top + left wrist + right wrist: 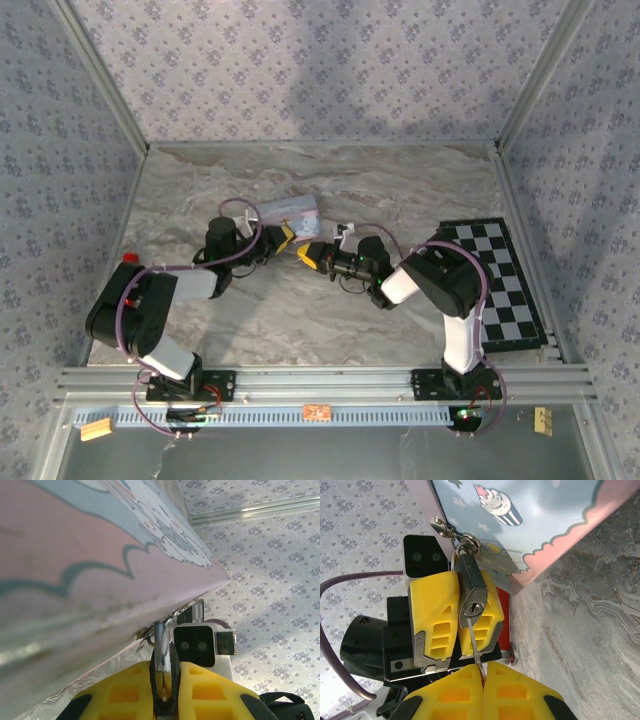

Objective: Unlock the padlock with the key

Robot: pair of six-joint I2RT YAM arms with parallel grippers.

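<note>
**Right gripper** [482,674]: fingers pressed together on the head of the key [474,642]. The thin blade runs straight out from the fingertips to the silvery keyway of the padlock [471,592]. Its tip seems to sit inside the keyway, though how deep is unclear.

**Left gripper** [165,670]: nearly closed, facing the right one, with the dark padlock body clamped between its yellow fingers [210,692].

Just beyond the left fingertips, the shackle passes through the hasp of the pale blue, cupcake-printed tin [545,525]. The tin rests on the marble-patterned table [590,630].

pale blue cartoon tin [292,212] lies mid-table; black-and-white checkerboard [500,285] sits right on the marble table [420,195].
</note>
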